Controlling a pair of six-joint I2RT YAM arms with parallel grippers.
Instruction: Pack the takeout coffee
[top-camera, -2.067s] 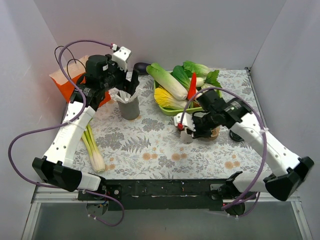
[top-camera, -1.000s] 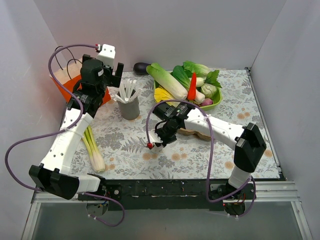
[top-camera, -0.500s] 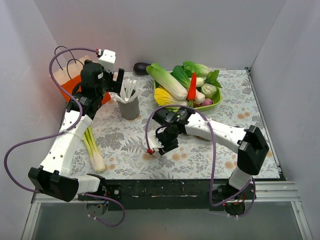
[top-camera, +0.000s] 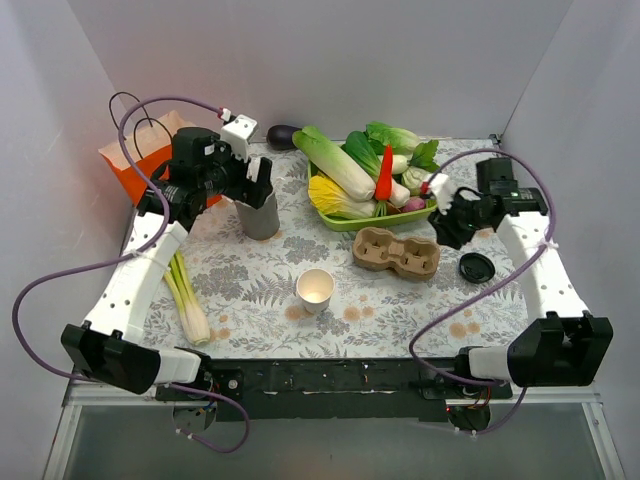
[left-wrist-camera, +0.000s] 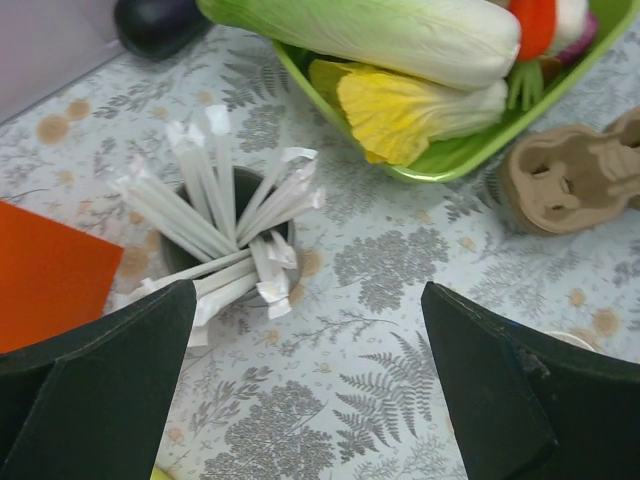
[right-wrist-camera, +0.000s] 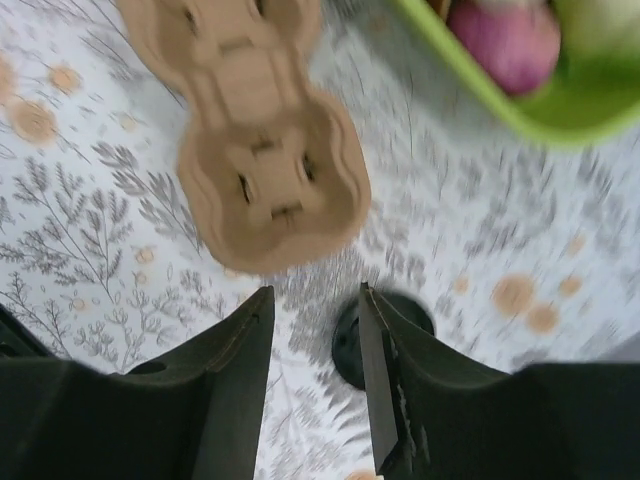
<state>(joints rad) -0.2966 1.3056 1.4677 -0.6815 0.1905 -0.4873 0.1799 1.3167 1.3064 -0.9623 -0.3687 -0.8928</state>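
Note:
The takeout coffee cup (top-camera: 315, 288) stands upright and lidless on the front middle of the table, held by nothing. Its round black lid (top-camera: 476, 267) lies flat at the right; in the right wrist view the lid (right-wrist-camera: 400, 315) is half hidden behind a finger. The brown pulp tray (top-camera: 396, 252) (right-wrist-camera: 260, 150) lies empty between them. My right gripper (top-camera: 447, 226) (right-wrist-camera: 315, 295) is open and empty, hovering above the lid and the tray's right end. My left gripper (top-camera: 255, 185) (left-wrist-camera: 310, 400) is open and empty, just above the grey cup of white sticks (left-wrist-camera: 225, 240).
A green tray of vegetables (top-camera: 375, 175) stands behind the pulp tray. An eggplant (top-camera: 283, 134) lies at the back. An orange bag (top-camera: 135, 160) is at the far left. A leek (top-camera: 187, 300) lies at the left front.
My right gripper carried the cup left to the front middle, let it go, and has swung back right over the lid. My left gripper shifted slightly toward the grey cup.

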